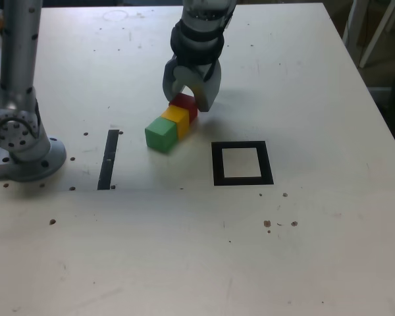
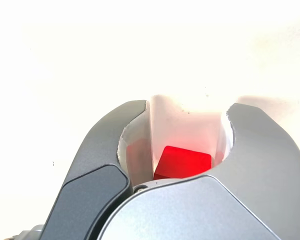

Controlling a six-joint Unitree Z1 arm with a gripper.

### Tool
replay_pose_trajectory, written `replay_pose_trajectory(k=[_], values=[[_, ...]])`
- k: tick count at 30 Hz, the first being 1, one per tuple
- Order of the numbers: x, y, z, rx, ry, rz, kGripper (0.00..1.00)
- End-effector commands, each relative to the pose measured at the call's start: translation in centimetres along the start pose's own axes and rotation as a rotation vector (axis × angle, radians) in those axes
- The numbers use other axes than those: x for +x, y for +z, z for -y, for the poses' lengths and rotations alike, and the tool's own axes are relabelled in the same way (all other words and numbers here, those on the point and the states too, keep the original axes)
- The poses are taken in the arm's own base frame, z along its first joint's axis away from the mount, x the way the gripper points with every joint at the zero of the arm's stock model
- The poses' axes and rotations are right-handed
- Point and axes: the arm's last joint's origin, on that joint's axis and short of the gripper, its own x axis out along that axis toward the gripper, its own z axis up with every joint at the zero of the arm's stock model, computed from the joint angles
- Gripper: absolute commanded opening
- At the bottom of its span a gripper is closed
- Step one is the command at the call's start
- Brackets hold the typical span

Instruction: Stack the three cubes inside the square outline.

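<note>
Item: red cube (image 1: pixel 184 105), far end of a touching row with the yellow cube (image 1: pixel 176 120) and green cube (image 1: pixel 161 134), lying on the table (image 1: pixel 184 250) at about ten o'clock from the square outline (image 1: pixel 242 163), near it but outside.

Gripper (image 1: pixel 192 99): lowered over the red cube, jaws apart and straddling it. The wrist view showed the red cube (image 2: pixel 182 161) between them with a gap on each side; no contact could be confirmed.

Outline: nothing inside it.

Risks, judged: closing off-centre could twist the red cube against its yellow neighbour and shove the row. A shallow grip could let it slip on lifting. One finger might also catch the yellow cube.
</note>
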Motion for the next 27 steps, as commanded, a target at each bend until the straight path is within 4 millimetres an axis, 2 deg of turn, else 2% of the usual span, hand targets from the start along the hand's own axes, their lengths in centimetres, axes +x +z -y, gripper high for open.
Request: replay_pose_trajectory(k=[1,6,11,16,23,27], values=[[0.1,0.2,0.1,0.002,-0.004,-0.009,0.39],[-0.5,0.1,0.1,-0.004,-0.002,-0.009,0.38],[-2.4,0.5,0.0,-0.013,0.017,0.013,0.39],[-4.7,1.6,-0.2,-0.06,0.029,0.042,0.39],[-5.7,3.2,-0.4,-0.162,-0.057,0.031,0.38],[-7.1,4.4,0.2,-0.214,-0.069,0.024,0.38]])
